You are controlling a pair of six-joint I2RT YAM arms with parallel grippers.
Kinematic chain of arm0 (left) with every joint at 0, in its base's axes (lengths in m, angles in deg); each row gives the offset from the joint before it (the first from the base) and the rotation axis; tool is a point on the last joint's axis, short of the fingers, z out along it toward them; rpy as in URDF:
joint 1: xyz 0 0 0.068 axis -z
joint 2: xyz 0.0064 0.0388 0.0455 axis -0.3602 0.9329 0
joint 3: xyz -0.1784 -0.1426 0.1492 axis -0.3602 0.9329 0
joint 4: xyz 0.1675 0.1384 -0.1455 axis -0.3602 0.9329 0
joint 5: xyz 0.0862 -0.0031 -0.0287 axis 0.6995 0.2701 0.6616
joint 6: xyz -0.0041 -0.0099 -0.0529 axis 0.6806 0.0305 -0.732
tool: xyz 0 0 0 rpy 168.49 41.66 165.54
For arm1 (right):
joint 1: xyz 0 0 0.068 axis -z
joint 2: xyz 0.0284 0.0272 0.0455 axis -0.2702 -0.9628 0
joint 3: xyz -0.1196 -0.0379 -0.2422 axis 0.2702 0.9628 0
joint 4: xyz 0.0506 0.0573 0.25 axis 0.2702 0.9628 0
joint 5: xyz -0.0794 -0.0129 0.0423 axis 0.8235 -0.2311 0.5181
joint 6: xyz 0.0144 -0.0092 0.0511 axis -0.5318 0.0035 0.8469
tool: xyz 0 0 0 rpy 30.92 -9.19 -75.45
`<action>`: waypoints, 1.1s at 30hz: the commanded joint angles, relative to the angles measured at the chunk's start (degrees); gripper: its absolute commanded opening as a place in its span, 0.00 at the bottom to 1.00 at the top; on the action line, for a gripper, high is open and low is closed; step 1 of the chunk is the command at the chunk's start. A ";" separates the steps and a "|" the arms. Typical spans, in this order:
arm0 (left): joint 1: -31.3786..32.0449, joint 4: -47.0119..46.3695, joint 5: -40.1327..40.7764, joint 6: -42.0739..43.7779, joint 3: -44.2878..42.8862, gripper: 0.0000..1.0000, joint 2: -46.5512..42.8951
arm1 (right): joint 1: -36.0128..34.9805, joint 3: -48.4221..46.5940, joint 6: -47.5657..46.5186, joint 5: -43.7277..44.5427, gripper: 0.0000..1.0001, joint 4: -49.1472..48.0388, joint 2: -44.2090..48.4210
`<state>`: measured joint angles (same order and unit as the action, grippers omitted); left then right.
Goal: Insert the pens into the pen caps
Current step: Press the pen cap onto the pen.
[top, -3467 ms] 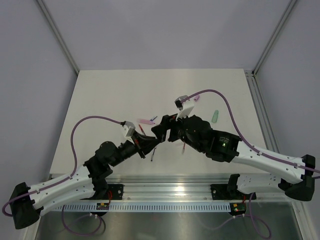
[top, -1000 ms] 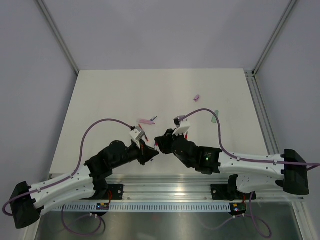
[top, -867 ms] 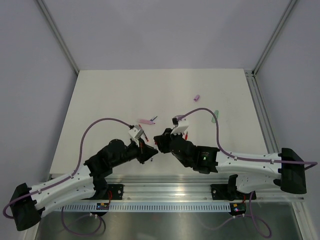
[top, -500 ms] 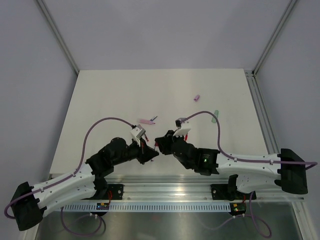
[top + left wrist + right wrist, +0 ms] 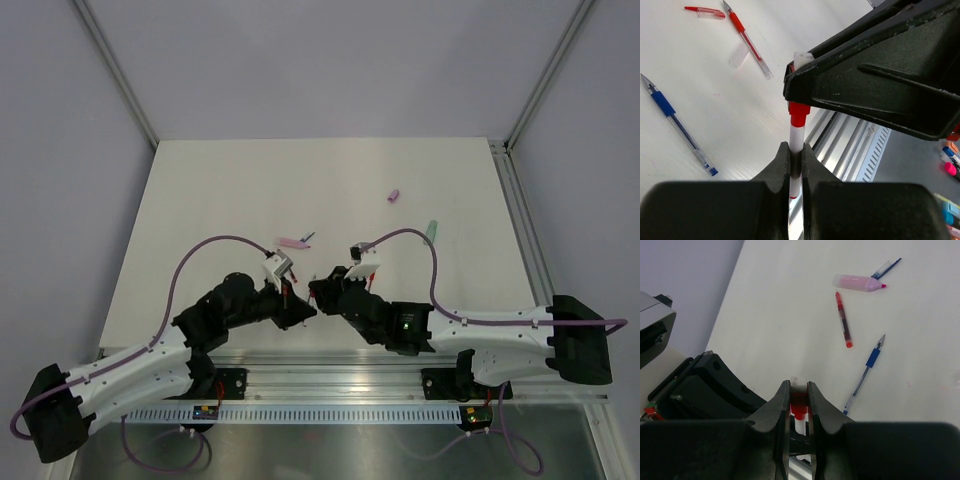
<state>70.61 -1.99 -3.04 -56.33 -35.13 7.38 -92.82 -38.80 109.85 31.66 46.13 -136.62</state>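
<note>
Fingers of the left arm [image 5: 776, 172] pinch a white-barrelled, red-collared pen [image 5: 796, 134] over the near edge of the bench [image 5: 220, 200], its long axis pointing toward the back, red end meeting the pale cap [image 5: 799, 385] clamped between the right fingers [image 5: 818, 407].

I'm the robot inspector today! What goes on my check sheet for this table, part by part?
Surface: white table, no spills seen.
Job's things: held pen meets a cap; loose blue pen, loose red pen, pink highlighter and lilac cap.
Clutter: coloured markers beyond the near edge.
Grippers: left claw shut on the held pen; right claw shut on the cap.
Cables: purple cables arch over the arms.
Surroundings: grey walls, metal rail at the near edge.
</note>
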 commanded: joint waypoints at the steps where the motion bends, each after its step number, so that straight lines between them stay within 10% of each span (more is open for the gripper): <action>1: -3.62 -26.70 11.07 -2.01 -7.92 0.00 -0.21 | -6.27 -3.54 0.27 -14.51 0.00 10.89 -5.98; 9: -3.62 -23.27 17.74 0.27 -7.57 0.00 -1.79 | -6.26 -16.24 -0.20 -13.00 0.00 19.32 -8.44; 33: -4.23 -22.57 14.07 0.36 -20.13 0.00 -1.35 | -8.37 -3.60 10.71 -15.64 0.00 15.65 -16.88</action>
<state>69.05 15.48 3.06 -55.41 -41.71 8.64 -94.09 -47.83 116.65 36.53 49.98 -149.80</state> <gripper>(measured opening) 0.046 0.217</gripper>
